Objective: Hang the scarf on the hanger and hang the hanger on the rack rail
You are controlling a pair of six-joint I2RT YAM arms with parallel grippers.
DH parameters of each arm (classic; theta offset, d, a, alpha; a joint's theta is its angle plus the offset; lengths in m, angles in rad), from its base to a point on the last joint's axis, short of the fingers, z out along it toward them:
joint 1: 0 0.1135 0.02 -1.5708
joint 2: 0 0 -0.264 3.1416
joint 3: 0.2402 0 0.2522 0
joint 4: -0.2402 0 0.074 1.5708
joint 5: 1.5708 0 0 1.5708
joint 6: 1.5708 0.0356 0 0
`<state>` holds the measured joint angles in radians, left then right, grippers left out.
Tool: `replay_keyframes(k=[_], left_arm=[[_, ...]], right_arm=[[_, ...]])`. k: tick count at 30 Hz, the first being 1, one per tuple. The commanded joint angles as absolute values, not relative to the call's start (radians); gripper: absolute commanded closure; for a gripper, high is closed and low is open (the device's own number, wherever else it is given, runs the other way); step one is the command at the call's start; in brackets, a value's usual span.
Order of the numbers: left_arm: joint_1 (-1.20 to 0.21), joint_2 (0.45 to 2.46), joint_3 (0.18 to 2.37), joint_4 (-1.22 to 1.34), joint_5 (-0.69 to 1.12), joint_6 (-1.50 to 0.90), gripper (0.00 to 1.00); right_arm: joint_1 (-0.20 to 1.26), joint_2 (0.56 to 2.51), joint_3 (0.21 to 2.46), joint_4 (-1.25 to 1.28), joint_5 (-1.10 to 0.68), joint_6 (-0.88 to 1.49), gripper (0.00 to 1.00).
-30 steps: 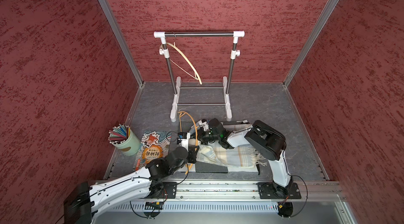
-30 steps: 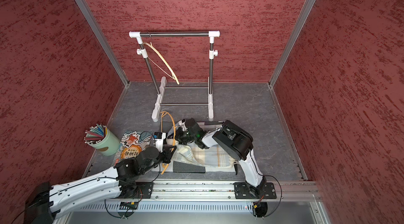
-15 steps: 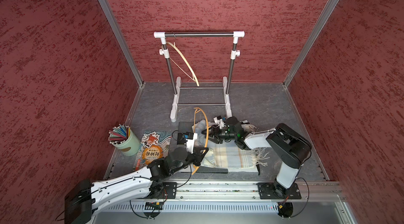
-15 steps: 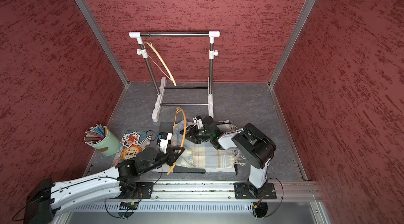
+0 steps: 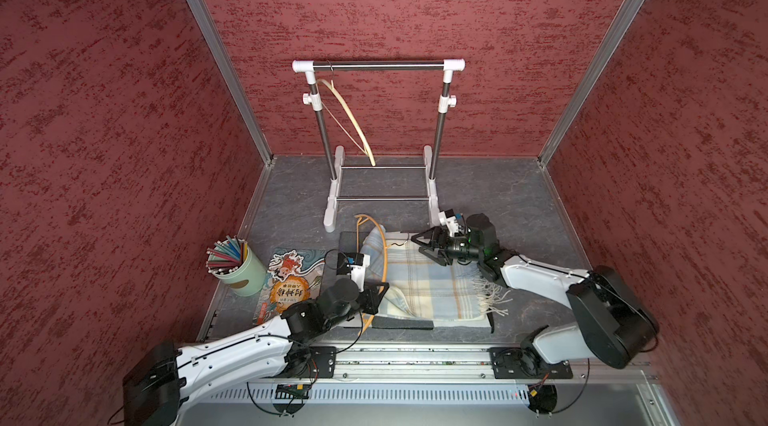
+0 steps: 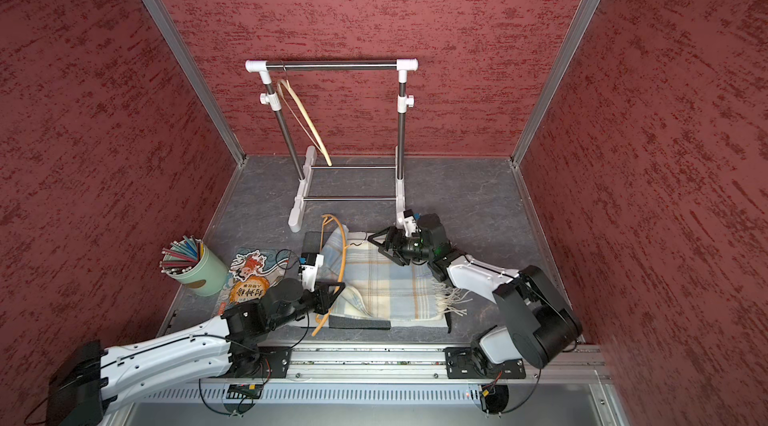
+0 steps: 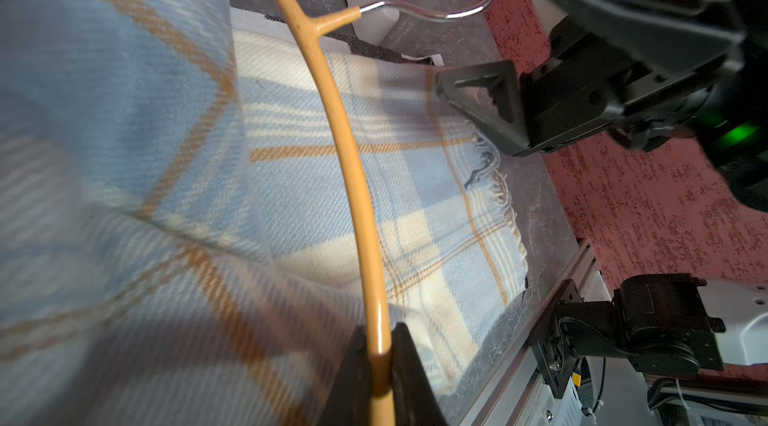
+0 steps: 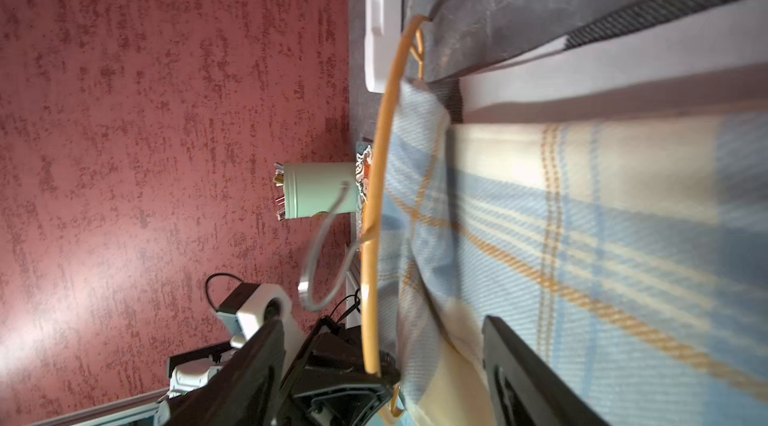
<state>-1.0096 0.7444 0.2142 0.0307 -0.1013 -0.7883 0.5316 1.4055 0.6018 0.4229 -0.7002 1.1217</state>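
The left jaws pinch the hanger (image 5: 385,266) at its near end, and the right jaws hang wide apart over the scarf (image 5: 432,291).

White links (image 5: 536,278); black joints (image 5: 611,315), cables (image 8: 220,275); green glow (image 7: 737,132), perhaps a lamp

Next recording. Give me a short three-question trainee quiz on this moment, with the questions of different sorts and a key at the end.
1. True or false: the left gripper is shut on the orange hanger.
2. At the edge of the scarf, the right gripper is: A) shut on the fringe; B) open, holding nothing; C) shut on the cup.
3. What hangs from the top bar of the rack?

Key: 1 true; 2 B; 3 a pale hanger.
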Motion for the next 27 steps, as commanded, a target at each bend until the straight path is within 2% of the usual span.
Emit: replay_keyframes(k=[1,5,14,18,24,27], left_arm=[[-1.005,0.768,0.219,0.091,-0.059,-0.781,1.0],[-1.004,0.799,0.228,0.106,-0.046,-0.774,1.0],[-1.005,0.816,0.233,0.121,-0.021,-0.767,1.0],[-1.005,0.801,0.226,0.124,-0.019,-0.768,1.0],[-1.006,0.802,0.226,0.129,0.001,-0.766,1.0],[-1.006,0.79,0.224,0.124,0.005,-0.769,1.0]], right_arm=[[0.533,1.358,0.642,0.32,-0.73,1.066,0.21],[0.568,1.351,0.701,0.197,-0.703,1.008,0.21],[0.748,1.575,0.854,0.066,-0.588,0.973,0.27],[0.806,1.665,0.894,0.085,-0.557,0.988,0.31],[0.829,1.747,0.931,0.141,-0.542,1.014,0.55],[0.83,1.749,0.93,0.151,-0.53,1.017,0.7]])
